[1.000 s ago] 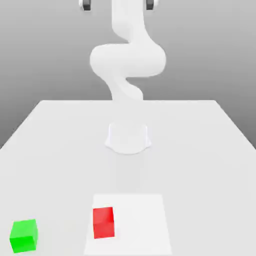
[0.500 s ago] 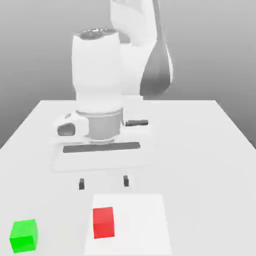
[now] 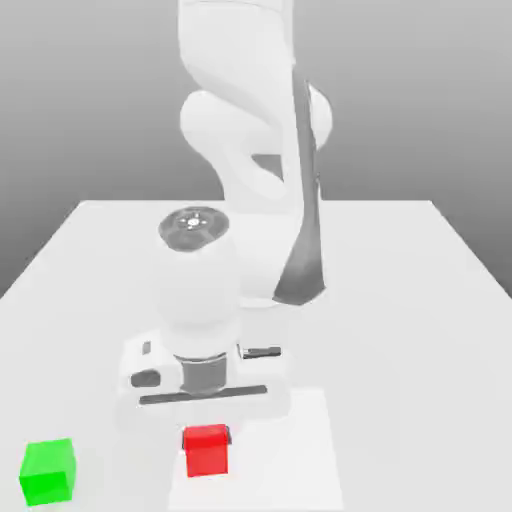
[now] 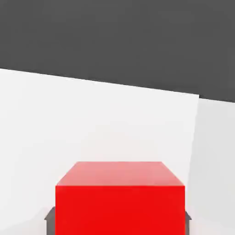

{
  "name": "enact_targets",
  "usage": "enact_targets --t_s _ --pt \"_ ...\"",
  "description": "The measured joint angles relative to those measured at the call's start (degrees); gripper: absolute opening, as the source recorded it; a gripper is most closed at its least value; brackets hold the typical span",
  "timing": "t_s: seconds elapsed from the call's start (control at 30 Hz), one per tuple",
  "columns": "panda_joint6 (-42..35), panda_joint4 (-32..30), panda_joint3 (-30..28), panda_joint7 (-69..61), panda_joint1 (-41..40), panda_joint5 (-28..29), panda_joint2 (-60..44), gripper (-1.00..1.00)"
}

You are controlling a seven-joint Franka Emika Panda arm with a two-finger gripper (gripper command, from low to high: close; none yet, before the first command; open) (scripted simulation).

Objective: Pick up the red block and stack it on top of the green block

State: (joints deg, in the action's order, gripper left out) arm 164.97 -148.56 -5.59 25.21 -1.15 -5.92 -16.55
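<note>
The red block (image 3: 206, 452) rests on the table near the front edge, a little to the exterior view's left of centre. My gripper (image 3: 206, 440) has come straight down over it and is shut on it. In the hand view the red block (image 4: 120, 197) sits between dark fingertips (image 4: 49, 215) that press against its two sides. The green block (image 3: 47, 470) stands by itself at the front corner on the exterior view's left, well apart from the red one.
The red block lies on a paler square patch (image 3: 290, 450) of the white table (image 3: 420, 300). The arm's base and bent links (image 3: 255, 150) rise behind the gripper. Open tabletop lies between the two blocks.
The hand has dropped from above the table down onto the red block. Its fingers, spread wide half a second ago, have shut against the block's sides. The green block has not moved.
</note>
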Motion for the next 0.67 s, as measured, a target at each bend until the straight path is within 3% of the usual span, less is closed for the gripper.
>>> enact_targets --t_s 0.17,0.4,0.53,0.57,0.67 --pt "-8.0 -0.7 -2.2 3.3 0.6 3.2 8.7 -1.00" --pt "-18.0 12.7 -11.9 17.0 -6.5 -0.8 4.6 -1.00" --pt "-13.8 15.3 -11.0 16.3 -9.4 -5.4 -2.5 -1.00" --pt "-12.3 15.4 -10.1 15.9 -10.3 -6.2 -4.2 1.00" --pt "-12.3 15.4 -10.1 15.9 -10.3 -6.2 -4.2 1.00"
